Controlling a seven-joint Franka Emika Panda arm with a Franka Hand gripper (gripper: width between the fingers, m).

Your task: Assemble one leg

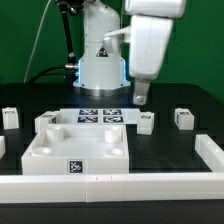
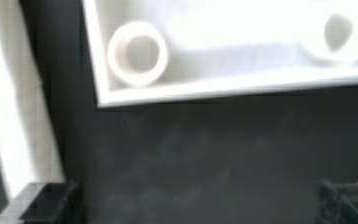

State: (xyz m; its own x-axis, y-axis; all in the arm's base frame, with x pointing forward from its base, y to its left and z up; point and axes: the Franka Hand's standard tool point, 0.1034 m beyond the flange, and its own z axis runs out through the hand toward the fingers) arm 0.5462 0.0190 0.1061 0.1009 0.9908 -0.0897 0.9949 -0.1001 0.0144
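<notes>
Three small white legs lie on the black table in the exterior view: one point(image 1: 146, 121) just right of the marker board, one point(image 1: 183, 119) further right, one point(image 1: 10, 117) at the far left. My gripper point(image 1: 141, 98) hangs in the air a little above and behind the middle leg. In the wrist view my gripper point(image 2: 197, 206) is open, with only bare black table between the dark fingertips point(image 2: 44, 205). No leg shows in the wrist view. The large white tray point(image 1: 60, 158) lies at the front left. Its edge point(image 2: 211, 80) and two round sockets show in the wrist view.
The marker board point(image 1: 100, 117) lies behind the tray, in front of the robot base point(image 1: 100, 65). A white rail point(image 1: 150, 181) runs along the table's front and up the exterior view's right; a white strip point(image 2: 16, 100) shows in the wrist view. Another white block point(image 1: 45, 122) sits at the tray's back left corner.
</notes>
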